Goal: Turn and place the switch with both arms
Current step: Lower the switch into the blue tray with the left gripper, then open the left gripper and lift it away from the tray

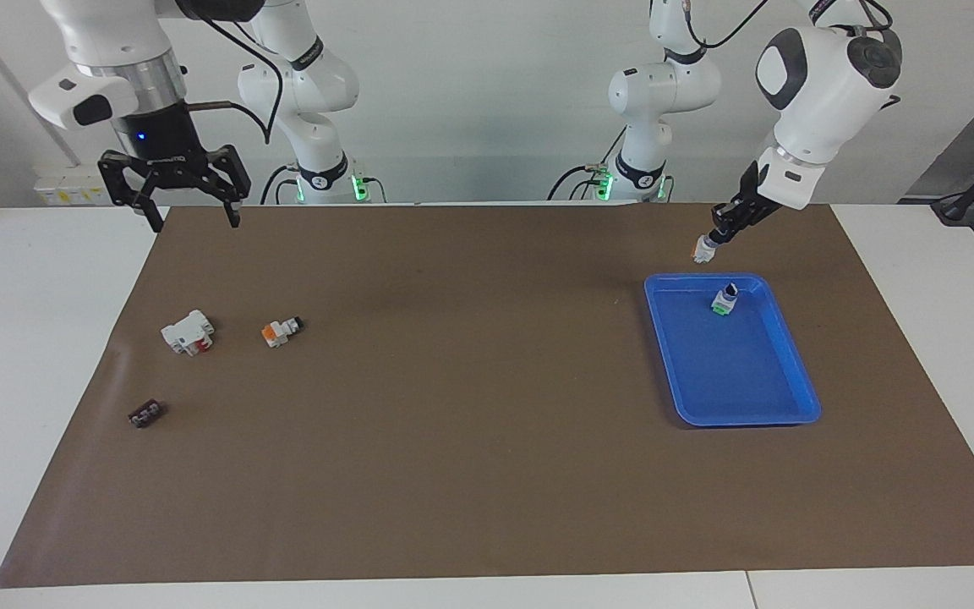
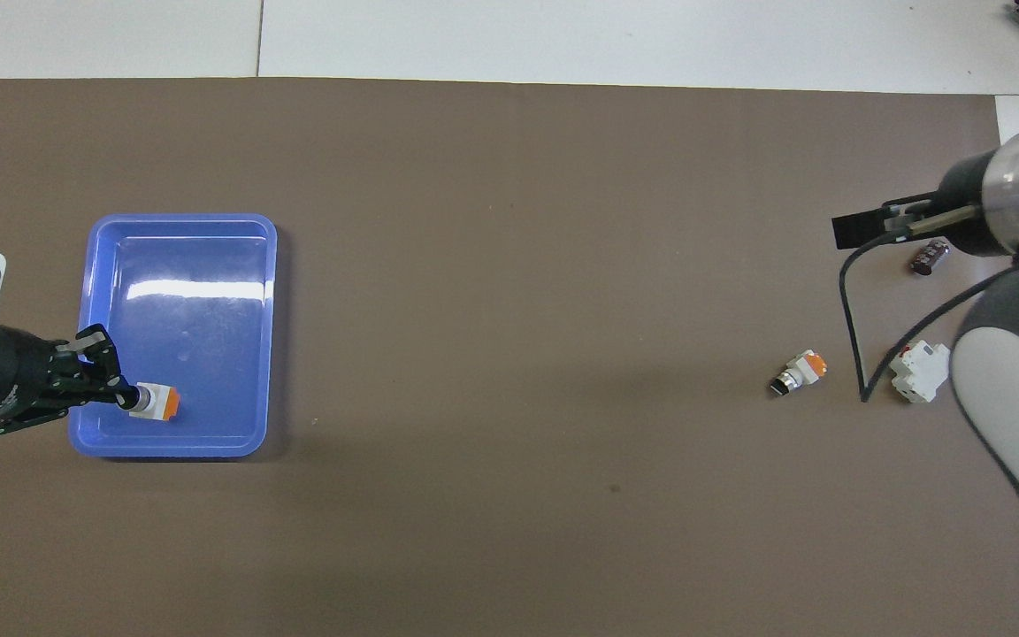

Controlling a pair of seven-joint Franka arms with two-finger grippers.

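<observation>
My left gripper (image 1: 711, 241) is shut on a switch (image 1: 701, 250) by its knob end, orange base outward, in the air over the blue tray's (image 1: 783, 359) rim nearest the robots. It shows in the overhead view too: gripper (image 2: 131, 397), switch (image 2: 157, 402), tray (image 2: 180, 232). A second switch (image 1: 725, 300), green base down, stands in the tray; the overhead view hides it. A third switch (image 1: 281, 330) (image 2: 798, 372) lies on the mat toward the right arm's end. My right gripper (image 1: 195, 222) (image 2: 863, 228) is open and empty, raised high over the mat's corner.
A white block with red parts (image 1: 188, 331) (image 2: 919, 370) lies beside the third switch. A small dark-brown cylinder (image 1: 145, 414) (image 2: 929, 257) lies farther from the robots. Two smaller white arms (image 1: 660, 101) with green-lit bases stand at the table's robot end.
</observation>
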